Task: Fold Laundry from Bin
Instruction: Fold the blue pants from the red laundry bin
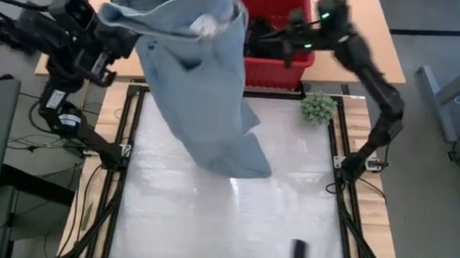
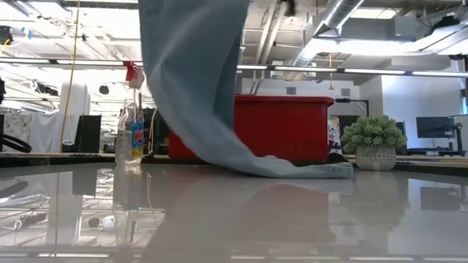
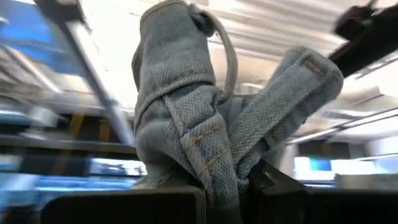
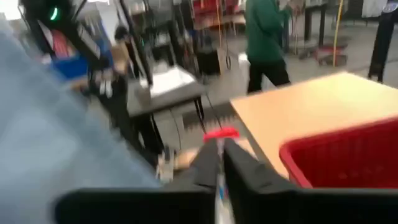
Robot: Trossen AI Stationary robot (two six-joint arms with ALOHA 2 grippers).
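Observation:
A faded denim garment (image 1: 208, 88) hangs high over the table's far left, and its lower end (image 2: 307, 169) lies on the white table top (image 1: 208, 224). My left gripper (image 1: 123, 42) is raised at the far left and shut on the garment's upper part (image 3: 186, 124). The red bin (image 1: 274, 68) stands at the table's far edge with a black garment (image 1: 260, 35) in it. My right gripper (image 1: 287, 40) hovers above the bin's left part, and its fingers (image 4: 221, 155) are shut with nothing between them. My left gripper pinches a bunch of denim folds beside a stitched seam (image 3: 208, 155) between its two fingers, several layers thick. The fingers slant upward. The cloth stands up past the fingertips, then drapes over and hangs slack down to the table, where its lower end rests.
A small fuzzy green ball (image 1: 318, 108) sits in a pot at the table's far right, near the bin. A clear spray bottle with a red top (image 2: 131, 124) stands at the far left. A dark object (image 1: 299, 249) lies near the front edge. A person in green (image 4: 264, 31) walks far behind.

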